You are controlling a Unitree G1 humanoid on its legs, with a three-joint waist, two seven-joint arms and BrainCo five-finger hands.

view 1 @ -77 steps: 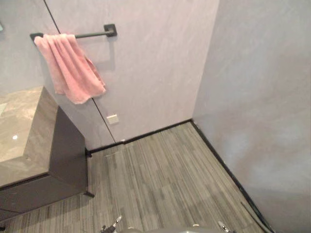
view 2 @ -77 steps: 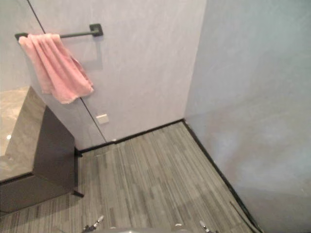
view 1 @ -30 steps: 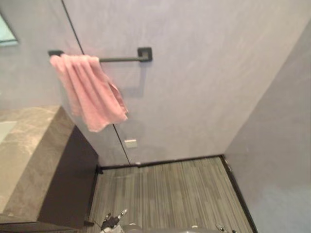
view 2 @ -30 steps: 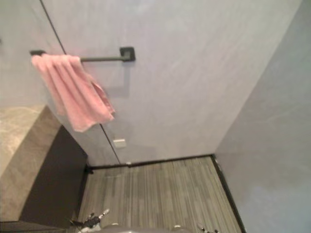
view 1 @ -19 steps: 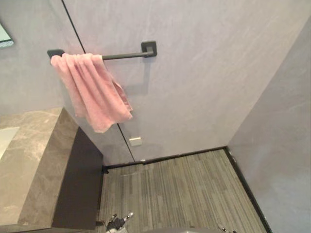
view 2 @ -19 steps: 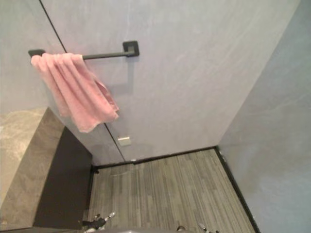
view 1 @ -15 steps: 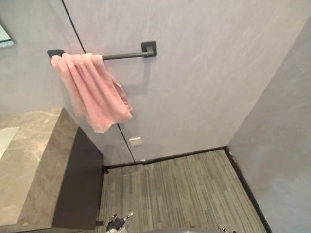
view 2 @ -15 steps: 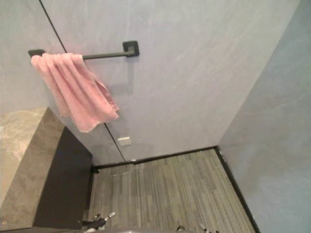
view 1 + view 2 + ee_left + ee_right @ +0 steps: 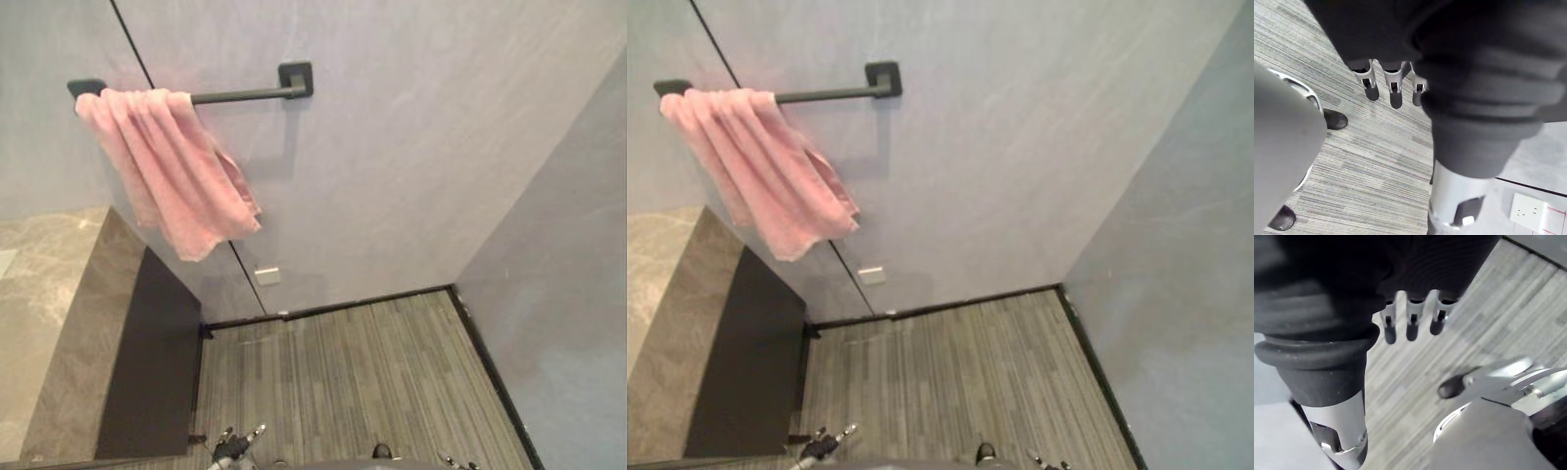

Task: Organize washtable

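- Where it draped over the left end of the black towel bar (image 9: 245, 95), the pink towel (image 9: 171, 176) hung bunched against the wall, its lower corner above the dark cabinet (image 9: 157, 372).
- The grey marble worktop (image 9: 49, 323) lay at the left of the head views, on top of that cabinet.
- The left hand (image 9: 1370, 78) hung over the striped floor (image 9: 362, 372), fingers straight and loose, holding nothing.
- The right hand (image 9: 1411, 313) hung likewise, relaxed and empty.
- A white socket (image 9: 265, 276) sat low on the wall, below the towel.
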